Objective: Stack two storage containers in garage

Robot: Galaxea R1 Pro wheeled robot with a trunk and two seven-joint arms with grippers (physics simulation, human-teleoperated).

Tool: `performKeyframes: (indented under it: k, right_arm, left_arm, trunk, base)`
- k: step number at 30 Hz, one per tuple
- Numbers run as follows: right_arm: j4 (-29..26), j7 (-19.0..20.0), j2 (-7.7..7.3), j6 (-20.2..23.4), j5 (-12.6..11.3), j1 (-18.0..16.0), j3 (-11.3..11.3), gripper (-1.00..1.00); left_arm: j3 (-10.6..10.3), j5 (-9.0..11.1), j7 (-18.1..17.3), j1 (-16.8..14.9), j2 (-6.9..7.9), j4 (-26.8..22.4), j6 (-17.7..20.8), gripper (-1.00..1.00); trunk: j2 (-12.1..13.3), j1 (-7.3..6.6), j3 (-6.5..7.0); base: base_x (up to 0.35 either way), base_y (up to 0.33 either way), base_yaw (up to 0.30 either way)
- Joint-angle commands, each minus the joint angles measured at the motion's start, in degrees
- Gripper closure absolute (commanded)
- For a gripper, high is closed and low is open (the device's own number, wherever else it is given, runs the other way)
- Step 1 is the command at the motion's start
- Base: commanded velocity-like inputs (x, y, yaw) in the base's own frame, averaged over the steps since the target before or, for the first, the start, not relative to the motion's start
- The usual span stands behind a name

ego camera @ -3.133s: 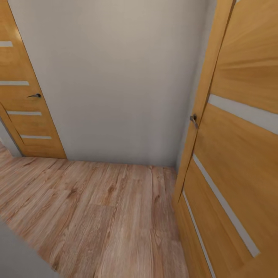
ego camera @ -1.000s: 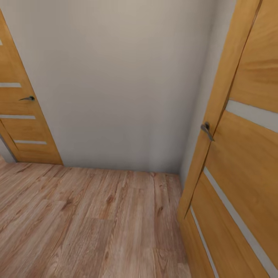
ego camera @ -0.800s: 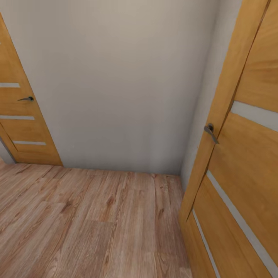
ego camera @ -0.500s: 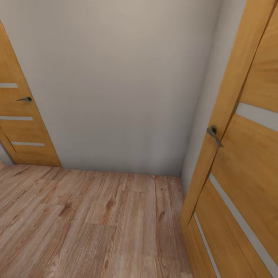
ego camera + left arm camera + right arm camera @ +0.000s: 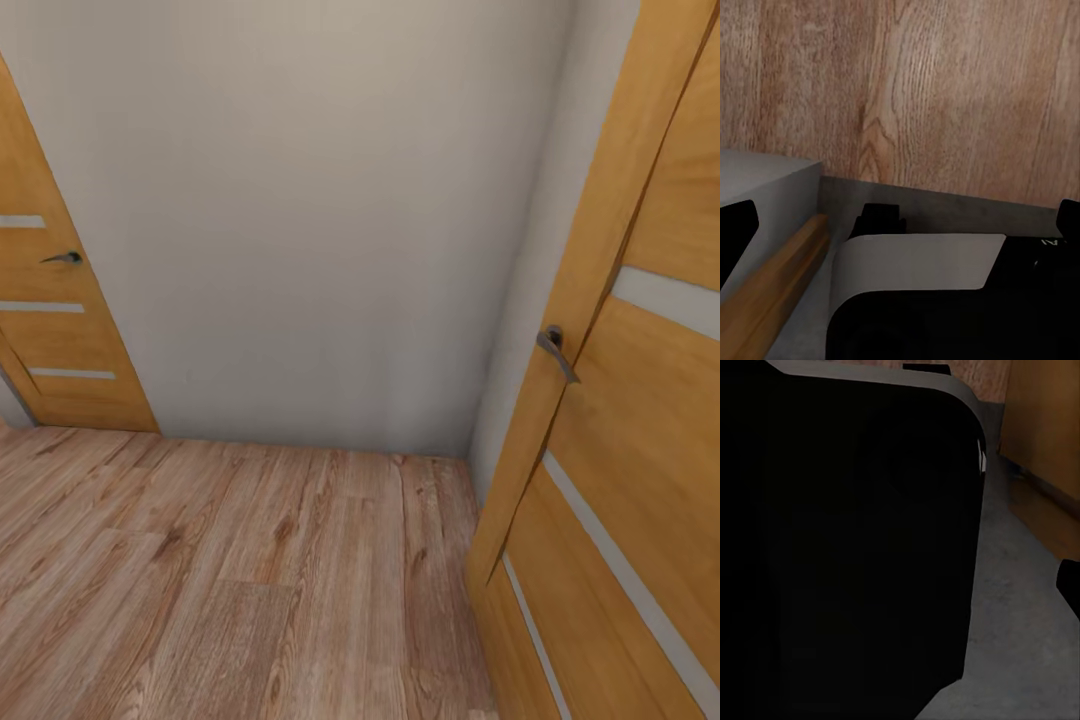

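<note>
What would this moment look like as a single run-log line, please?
phase: in transit | ahead: pale wall | right: wooden door, lever handle | left: second wooden door | floor: wood planks

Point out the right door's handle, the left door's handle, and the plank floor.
right door handle [image 5: 555,350], head view, on the lever.
left door handle [image 5: 62,258], head view, on the lever.
wood plank floor [image 5: 250,580], head view, on bare boards mid-floor.

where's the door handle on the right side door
In the head view, the door handle sits on the edge of the wooden door at the right, beside the pale wall, above the wood plank floor.
</note>
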Motion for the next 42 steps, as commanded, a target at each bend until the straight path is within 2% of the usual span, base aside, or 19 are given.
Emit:
performKeyframes:
  k: [1,11,42]
  right_arm:
    - [0.0,0.0,0.00,0.0,-0.1,0.0,0.2,-1.00]
    - [0.0,0.0,0.00,0.0,-0.1,0.0,0.2,-1.00]
    - [0.1,0.1,0.00,0.0,-0.1,0.0,0.2,-1.00]
  left_arm:
    - [0.4,-0.6,0.2,0.0,-0.04,0.1,-0.2,-1.00]
    - [0.4,-0.6,0.2,0.0,-0.08,0.1,-0.1,-1.00]
    - [0.4,-0.6,0.2,0.0,-0.03,0.1,-0.1,-1.00]
  trunk:
    - [0.0,-0.01,-0.05]
    - [0.0,-0.01,-0.05]
    - [0.0,-0.01,-0.05]
  base:
    - [0.001,0.000,0.050]
    - [0.000,0.000,0.121]
    - [0.059,-0.024,0.021]
